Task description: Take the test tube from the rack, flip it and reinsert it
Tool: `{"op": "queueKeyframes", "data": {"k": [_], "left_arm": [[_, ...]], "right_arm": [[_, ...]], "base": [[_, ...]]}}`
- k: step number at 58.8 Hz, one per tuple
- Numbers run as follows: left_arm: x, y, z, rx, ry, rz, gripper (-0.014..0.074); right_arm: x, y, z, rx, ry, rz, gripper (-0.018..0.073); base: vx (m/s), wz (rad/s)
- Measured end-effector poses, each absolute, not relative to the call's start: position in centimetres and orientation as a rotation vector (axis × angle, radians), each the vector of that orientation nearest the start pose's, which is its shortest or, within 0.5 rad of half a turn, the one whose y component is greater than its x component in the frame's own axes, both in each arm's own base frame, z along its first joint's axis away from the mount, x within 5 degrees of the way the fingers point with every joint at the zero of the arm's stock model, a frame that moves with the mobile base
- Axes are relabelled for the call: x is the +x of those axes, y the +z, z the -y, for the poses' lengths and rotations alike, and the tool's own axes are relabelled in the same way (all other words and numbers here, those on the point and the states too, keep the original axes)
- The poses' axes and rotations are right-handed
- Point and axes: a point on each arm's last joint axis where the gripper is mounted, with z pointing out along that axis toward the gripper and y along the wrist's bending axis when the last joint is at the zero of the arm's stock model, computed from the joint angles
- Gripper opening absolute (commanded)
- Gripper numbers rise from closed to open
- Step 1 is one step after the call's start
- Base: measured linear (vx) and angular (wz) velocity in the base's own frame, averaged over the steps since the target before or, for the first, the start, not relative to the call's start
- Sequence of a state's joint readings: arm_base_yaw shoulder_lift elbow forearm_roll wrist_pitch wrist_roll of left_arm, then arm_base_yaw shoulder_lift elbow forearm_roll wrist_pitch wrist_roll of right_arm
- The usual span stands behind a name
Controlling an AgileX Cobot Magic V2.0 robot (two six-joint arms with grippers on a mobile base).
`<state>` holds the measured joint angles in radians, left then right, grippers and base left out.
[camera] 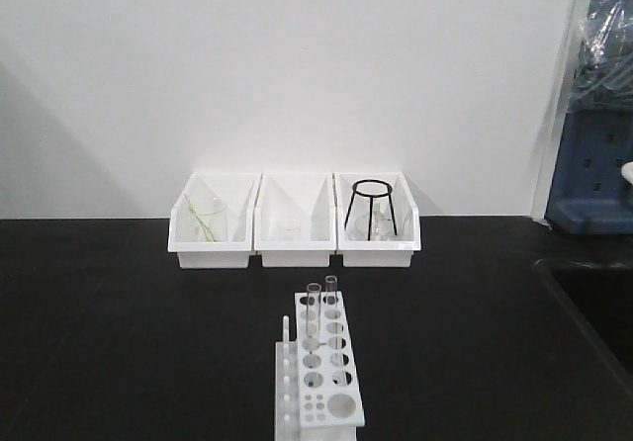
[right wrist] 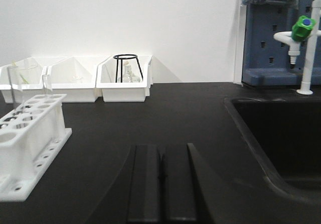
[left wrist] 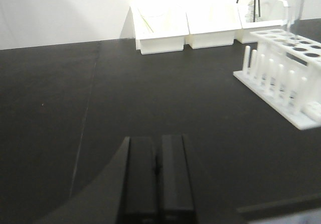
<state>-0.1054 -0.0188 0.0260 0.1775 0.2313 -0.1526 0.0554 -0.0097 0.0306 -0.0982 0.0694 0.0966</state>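
Note:
The white rack [camera: 326, 421] stands on the black counter near the front centre, with its pegs [camera: 287, 372] on the left side. Two clear test tubes [camera: 314, 308] [camera: 331, 296] stand upright in its far holes, rims up. In the left wrist view the rack [left wrist: 288, 86] is far right, with a tube [left wrist: 299, 13] rising from its far end. In the right wrist view the rack [right wrist: 42, 128] is at the left with a tube [right wrist: 47, 86] upright. My left gripper [left wrist: 157, 139] and right gripper [right wrist: 160, 147] are shut, empty, low over the counter and apart from the rack.
Three white bins line the back wall: the left [camera: 213, 225] holds a beaker, the middle [camera: 294, 225] holds small glassware, the right [camera: 376, 223] holds a black wire stand. A sunken sink [right wrist: 281, 133] and a green-capped faucet [right wrist: 303, 28] lie to the right.

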Motion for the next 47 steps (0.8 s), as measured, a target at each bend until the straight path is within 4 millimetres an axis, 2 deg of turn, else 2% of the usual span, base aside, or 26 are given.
{"op": "queueKeyframes", "data": {"k": [23, 47], "left_arm": [[5.51, 18.48, 0.21, 0.078, -0.028, -1.717, -0.0006], [5.51, 18.48, 0.21, 0.078, -0.028, -1.717, -0.0006]], "right_arm": [[5.69, 19.71, -0.25, -0.039, 0.037, -1.573, -0.0007], [5.69, 19.71, -0.25, -0.039, 0.037, -1.573, -0.0007]], "base": [[0.25, 0.01], [0.07, -0.02]]}}
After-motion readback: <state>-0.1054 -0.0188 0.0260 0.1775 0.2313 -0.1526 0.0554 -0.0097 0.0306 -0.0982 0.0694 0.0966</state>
